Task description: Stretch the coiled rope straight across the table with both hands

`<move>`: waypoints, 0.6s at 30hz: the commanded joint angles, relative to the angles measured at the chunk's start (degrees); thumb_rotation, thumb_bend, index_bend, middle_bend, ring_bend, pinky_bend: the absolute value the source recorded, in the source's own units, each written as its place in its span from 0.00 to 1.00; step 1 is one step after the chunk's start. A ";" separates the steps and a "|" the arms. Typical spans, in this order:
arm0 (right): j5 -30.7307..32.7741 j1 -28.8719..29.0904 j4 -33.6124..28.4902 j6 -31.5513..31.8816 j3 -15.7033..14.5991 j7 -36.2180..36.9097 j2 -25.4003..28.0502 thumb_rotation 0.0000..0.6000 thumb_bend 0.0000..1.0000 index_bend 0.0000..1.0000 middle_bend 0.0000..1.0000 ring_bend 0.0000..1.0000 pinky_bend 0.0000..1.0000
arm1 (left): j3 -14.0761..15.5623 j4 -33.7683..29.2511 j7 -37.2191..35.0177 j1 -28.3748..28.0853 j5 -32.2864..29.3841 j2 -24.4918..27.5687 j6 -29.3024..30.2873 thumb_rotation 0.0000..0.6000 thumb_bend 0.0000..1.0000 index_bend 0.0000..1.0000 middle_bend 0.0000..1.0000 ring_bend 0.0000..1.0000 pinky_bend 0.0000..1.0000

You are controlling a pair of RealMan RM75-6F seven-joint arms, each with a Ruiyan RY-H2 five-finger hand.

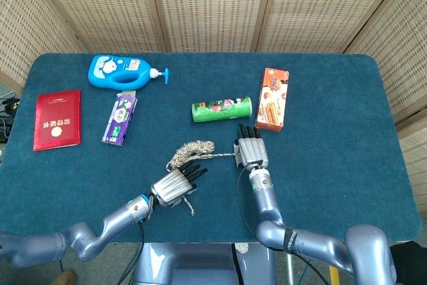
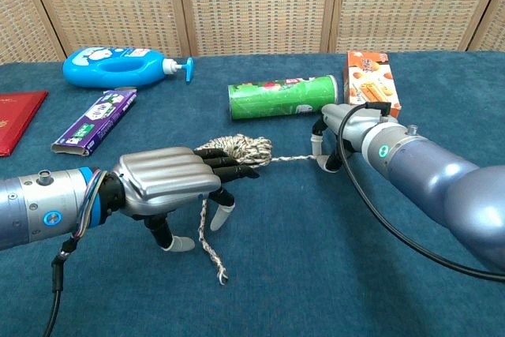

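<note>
Blue table [image 1: 333, 165], rope [image 1: 190, 149] mid-front, right side open

Rough braided rope [image 2: 237, 148], matt cloth table [image 1: 333, 165], glossy plastic bottle [image 1: 123, 70]

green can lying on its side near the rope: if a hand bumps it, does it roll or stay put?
Likely rolls: the green snack can lies on its side, a round tube on flat blue cloth. Probably toward or away from the robot, since its axis runs left to right. The orange box sits beside its capped end, so that would hardly block it. Weight can't be judged.
</note>
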 commanded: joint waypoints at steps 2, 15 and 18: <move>0.19 0.02 0.70 -0.50 0.01 0.47 -0.14 1.00 0.47 0.69 0.00 0.00 0.03 | 0.25 1.13 -0.62 -0.40 -0.82 -0.60 -0.34 1.00 0.29 0.49 0.00 0.00 0.00; 0.09 0.16 1.87 -1.09 -0.05 1.26 -0.23 1.00 0.47 0.69 0.00 0.00 0.03 | 1.44 4.14 -4.13 -1.66 -0.58 -2.35 0.70 1.00 0.30 0.54 0.00 0.00 0.00; 0.03 0.16 1.92 -1.16 -0.16 1.31 -0.25 1.00 0.47 0.69 0.00 0.00 0.03 | 1.70 4.35 -4.77 -1.76 -0.42 -2.46 1.19 1.00 0.32 0.57 0.00 0.00 0.00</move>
